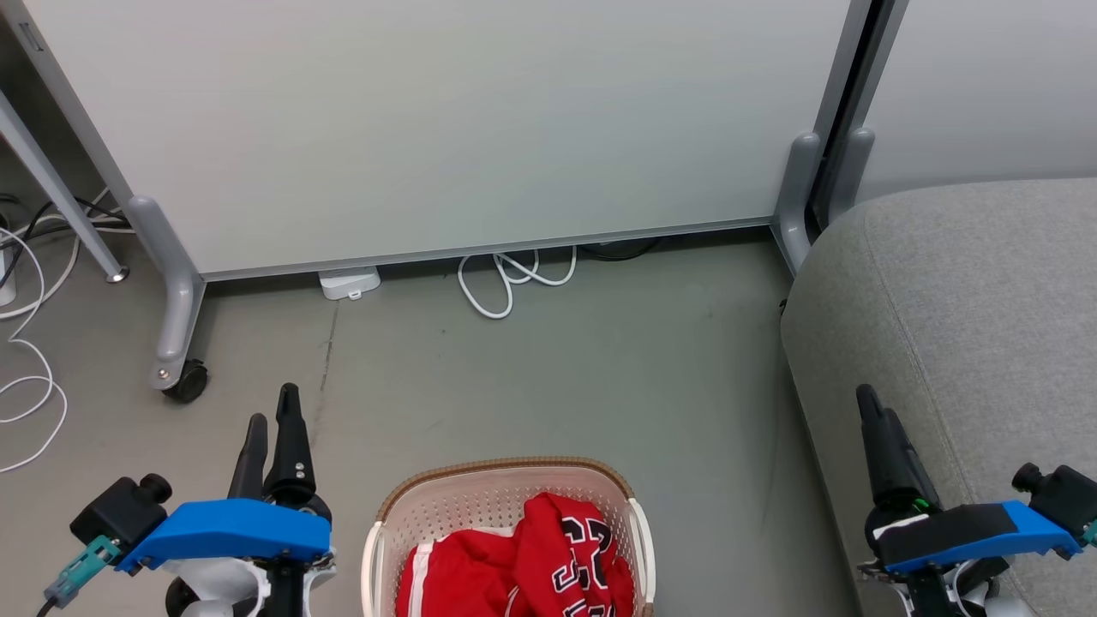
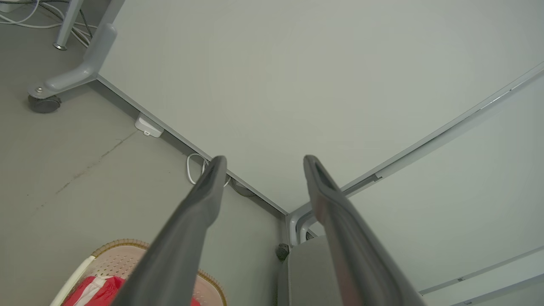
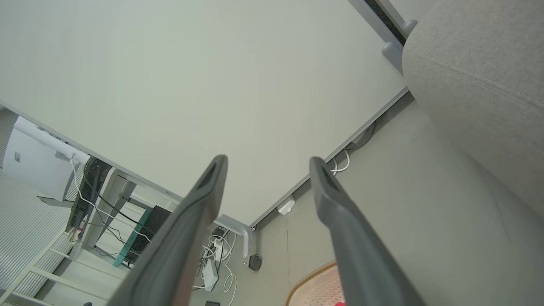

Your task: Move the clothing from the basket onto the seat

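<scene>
We have both pincers spread wide and empty. The left pincer (image 1: 274, 404) and the right pincer (image 1: 876, 401) each point away from us with nothing between their fingers. The clothing (image 1: 531, 557), a red heap with white trim and lettering, lies in the basket (image 1: 506, 467) on the floor (image 1: 600, 360). It is to the right of the left pincer and back behind its fingertips, toward our own body. From the right pincer the basket lies off to the left, across a wider stretch of floor. We therefore judge the left arm the nearer one for the first grab; it would need to draw back, swing inward and go down. The seat (image 1: 986, 283) is just beside the right pincer and seemingly beneath it, well apart from the left one, so the carry runs to the right. We cannot tell the heap's long axis, because its near part is cut off. No clothing lies on the part of the seat we can see.
</scene>
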Robot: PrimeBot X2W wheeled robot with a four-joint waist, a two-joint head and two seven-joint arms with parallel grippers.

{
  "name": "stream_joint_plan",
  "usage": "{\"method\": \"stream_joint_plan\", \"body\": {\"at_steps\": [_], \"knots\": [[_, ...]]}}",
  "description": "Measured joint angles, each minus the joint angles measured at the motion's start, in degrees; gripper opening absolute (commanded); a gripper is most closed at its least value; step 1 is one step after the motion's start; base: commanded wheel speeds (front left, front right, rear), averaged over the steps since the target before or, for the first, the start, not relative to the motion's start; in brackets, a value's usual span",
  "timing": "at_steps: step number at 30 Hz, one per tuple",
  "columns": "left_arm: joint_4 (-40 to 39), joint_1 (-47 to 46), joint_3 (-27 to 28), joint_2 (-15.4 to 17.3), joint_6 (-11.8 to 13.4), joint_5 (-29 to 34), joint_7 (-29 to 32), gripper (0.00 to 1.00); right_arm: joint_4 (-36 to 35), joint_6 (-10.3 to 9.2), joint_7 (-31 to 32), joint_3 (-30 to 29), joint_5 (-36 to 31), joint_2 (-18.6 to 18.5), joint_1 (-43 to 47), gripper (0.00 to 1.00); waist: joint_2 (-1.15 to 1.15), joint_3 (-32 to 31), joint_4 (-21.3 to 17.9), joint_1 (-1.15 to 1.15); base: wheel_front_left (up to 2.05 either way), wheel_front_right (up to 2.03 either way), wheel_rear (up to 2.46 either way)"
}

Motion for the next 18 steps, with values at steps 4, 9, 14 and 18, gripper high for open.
{"method": "stream_joint_plan", "body": {"at_steps": [4,9,14,18], "knots": [[0.57,-0.25,-1.57,0.71,0.57,4.14,-0.68,1.00,0.25,0.00,-0.74,0.49,-4.11,-0.03,0.00,1.00,0.00,0.05,0.04,0.00,0.00,0.00,0.00],[1.34,-0.69,-3.76,1.45,1.44,8.57,-1.68,1.00,0.53,0.00,-1.67,1.08,-8.69,-0.02,-0.01,1.00,0.00,0.07,0.05,0.00,0.00,0.00,0.00],[1.96,-1.07,-5.43,2.04,2.30,12.09,-2.60,1.00,0.75,0.00,-2.55,1.54,-13.18,-0.02,-0.01,1.00,0.00,0.08,0.05,0.00,0.00,0.00,0.00],[2.48,-1.16,-6.46,2.31,2.77,14.63,-3.20,1.00,0.98,0.01,-3.22,1.98,-16.25,-0.01,0.00,1.00,0.00,0.11,0.11,0.00,0.00,0.00,0.00]]}}
